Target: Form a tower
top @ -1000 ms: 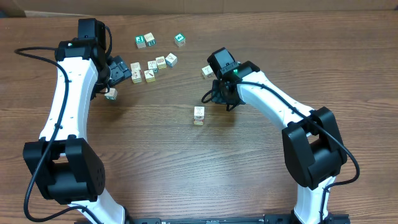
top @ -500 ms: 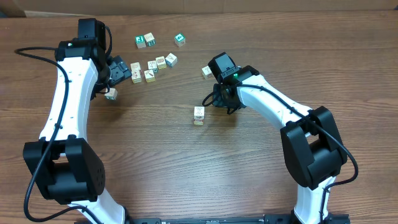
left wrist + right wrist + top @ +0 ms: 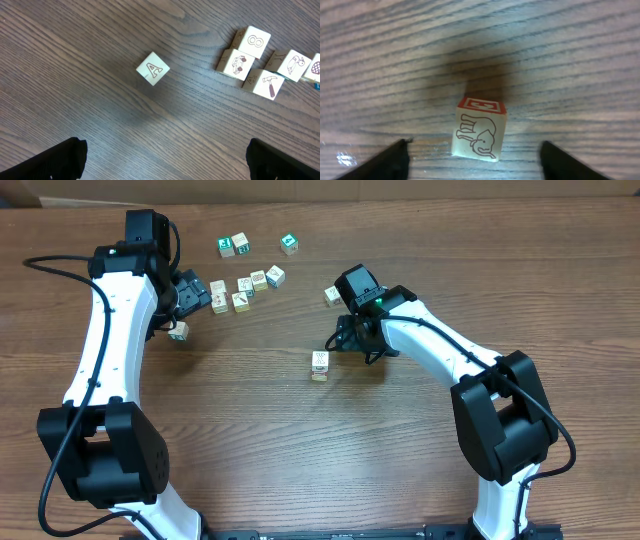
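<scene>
The tower (image 3: 319, 365) stands upright mid-table, right in front of the right gripper (image 3: 340, 342). Its jaws are spread wide with nothing in them, and the wrist view shows a clear gap on both sides of the tower. The left gripper (image 3: 167, 160) is wide and empty too, well apart, hovering near a loose A cube (image 3: 153, 68). So the right arm's way closer to the tower, and the left is probably better for fetching.

soft even light, dark blurry shadow behind the tower (image 3: 479, 131).
</scene>
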You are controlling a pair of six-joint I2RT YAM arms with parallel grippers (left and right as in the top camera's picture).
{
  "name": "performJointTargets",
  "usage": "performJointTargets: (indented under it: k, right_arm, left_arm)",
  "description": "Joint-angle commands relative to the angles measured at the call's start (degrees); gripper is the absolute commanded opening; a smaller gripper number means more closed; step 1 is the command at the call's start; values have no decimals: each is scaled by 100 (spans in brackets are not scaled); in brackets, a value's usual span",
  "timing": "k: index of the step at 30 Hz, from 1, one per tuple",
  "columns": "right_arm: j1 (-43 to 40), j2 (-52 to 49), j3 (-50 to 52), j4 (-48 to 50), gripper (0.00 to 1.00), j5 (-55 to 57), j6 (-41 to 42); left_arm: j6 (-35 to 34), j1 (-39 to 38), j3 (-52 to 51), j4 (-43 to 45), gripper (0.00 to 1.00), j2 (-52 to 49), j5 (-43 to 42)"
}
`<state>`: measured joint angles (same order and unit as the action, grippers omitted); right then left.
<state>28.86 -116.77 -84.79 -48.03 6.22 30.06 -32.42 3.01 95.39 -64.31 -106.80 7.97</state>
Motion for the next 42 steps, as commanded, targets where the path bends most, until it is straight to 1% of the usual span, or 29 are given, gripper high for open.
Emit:
performJointTargets:
  k: [1,2,3,27,35,40,42]
  right_arm:
    - [-7,-39,22,17,95,15,11]
    - [-7,-39,22,17,99,15,11]
    - [-7,-39,22,17,100,15,11]
    - [-7,-37,20,20,100,-11,13]
    - [-50,-37,20,212,100,-50,9]
    - [-267,-37,-2,251,100,-870,-216]
    - [-339,-37,-42,227,100,-1021,-295]
  left_arm:
    - [70,-2,74,7,100,94,-9]
    - [72,-2,74,7,100,94,-9]
    - [72,-2,74,7,100,94,-9]
    - [70,-2,74,7,100,94,-9]
    - [72,-2,74,4,99,94,-7]
    - [72,-2,74,7,100,94,-9]
    - [70,-2,74,7,100,94,-9]
